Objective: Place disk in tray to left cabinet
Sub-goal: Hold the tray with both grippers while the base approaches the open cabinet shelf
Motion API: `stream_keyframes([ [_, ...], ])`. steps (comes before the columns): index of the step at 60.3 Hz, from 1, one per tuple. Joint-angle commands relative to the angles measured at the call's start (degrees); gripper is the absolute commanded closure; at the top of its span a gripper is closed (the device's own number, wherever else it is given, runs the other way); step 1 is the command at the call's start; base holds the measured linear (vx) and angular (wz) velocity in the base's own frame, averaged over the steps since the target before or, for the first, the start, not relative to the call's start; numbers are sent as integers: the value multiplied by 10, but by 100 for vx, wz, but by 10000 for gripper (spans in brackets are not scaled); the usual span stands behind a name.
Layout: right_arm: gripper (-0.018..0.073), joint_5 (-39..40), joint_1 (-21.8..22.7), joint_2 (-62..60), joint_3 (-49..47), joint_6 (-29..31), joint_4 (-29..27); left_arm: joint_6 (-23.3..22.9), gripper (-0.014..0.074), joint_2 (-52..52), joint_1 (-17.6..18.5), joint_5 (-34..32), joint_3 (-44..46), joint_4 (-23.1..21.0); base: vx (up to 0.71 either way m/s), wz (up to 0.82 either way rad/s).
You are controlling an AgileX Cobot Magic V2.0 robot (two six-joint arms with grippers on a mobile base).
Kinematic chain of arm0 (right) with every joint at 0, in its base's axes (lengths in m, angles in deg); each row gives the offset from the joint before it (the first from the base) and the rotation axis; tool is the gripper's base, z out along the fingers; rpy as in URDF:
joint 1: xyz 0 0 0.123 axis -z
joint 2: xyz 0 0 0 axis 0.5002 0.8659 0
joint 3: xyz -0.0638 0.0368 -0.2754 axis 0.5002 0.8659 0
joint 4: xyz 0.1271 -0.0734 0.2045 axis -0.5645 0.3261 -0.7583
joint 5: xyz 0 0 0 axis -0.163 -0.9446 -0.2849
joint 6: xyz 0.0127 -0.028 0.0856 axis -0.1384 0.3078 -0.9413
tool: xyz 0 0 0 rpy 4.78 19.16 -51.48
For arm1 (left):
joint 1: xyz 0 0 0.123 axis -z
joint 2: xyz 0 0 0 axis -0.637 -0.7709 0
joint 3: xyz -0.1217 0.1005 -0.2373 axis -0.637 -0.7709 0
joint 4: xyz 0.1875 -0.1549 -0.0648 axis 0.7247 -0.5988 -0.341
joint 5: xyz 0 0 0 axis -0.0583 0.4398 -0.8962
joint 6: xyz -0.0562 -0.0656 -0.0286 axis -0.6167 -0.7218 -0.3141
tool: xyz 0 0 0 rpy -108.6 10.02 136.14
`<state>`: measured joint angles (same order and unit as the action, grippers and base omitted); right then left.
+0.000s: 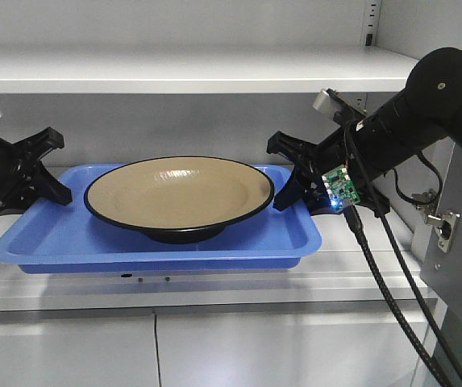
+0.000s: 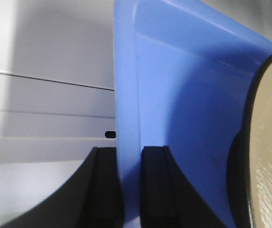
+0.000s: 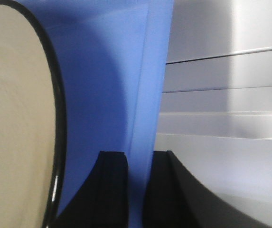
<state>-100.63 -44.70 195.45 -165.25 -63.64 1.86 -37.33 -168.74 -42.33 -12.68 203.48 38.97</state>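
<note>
Two arms are engaged at the tall light-grey metal cabinet, where the bright blue rectangular plastic tray is seen at the white shelf's front edge. The round glossy tan disk with a black rim is carried loose in the tray's middle and would likely slide if tilted. The tray's short rims are clamped by the left gripper and right gripper.

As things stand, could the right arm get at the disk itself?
Probably not right away: the right pincer is shut on the tray rim, helping carry it. The disk lies open from above, nothing covering it.
</note>
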Motion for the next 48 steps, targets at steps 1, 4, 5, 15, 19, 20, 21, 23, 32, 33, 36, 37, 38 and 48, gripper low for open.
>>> stream_keyframes([
  [1,561,12,-12,-36,-22,8,-83,-2,596,36,13,-6,21,-95,0,0],
  [4,561,12,-12,-36,-22,8,-83,-2,596,36,13,-6,21,-95,0,0],
  [5,561,12,-12,-36,-22,8,-83,-2,596,36,13,-6,21,-95,0,0],
  [15,561,12,-12,-36,-22,8,-83,-2,596,36,13,-6,21,-95,0,0],
  [19,561,12,-12,-36,-22,8,-83,-2,596,36,13,-6,21,-95,0,0],
  [20,561,12,-12,-36,-22,8,-83,-2,596,36,13,-6,21,-95,0,0],
  [21,561,12,-12,-36,-22,8,-83,-2,596,36,13,-6,21,-95,0,0],
  [23,561,12,-12,-36,-22,8,-83,-2,596,36,13,-6,21,-95,0,0],
  [32,561,29,-12,-36,-22,8,-82,-2,596,36,13,-6,21,-95,0,0],
  [33,561,31,-12,-36,-22,8,-80,-2,596,36,13,-6,21,-95,0,0],
  [36,561,38,-12,-36,-22,8,-78,-2,597,36,13,-9,21,-95,0,0],
  [37,561,42,-12,-36,-22,8,-77,-2,597,36,13,-10,21,-95,0,0],
  [38,561,46,-12,-36,-22,8,-76,-2,597,36,13,-11,21,-95,0,0],
  [48,561,77,-12,-35,-22,8,-59,7,597,34,13,-18,21,-95,0,0],
])
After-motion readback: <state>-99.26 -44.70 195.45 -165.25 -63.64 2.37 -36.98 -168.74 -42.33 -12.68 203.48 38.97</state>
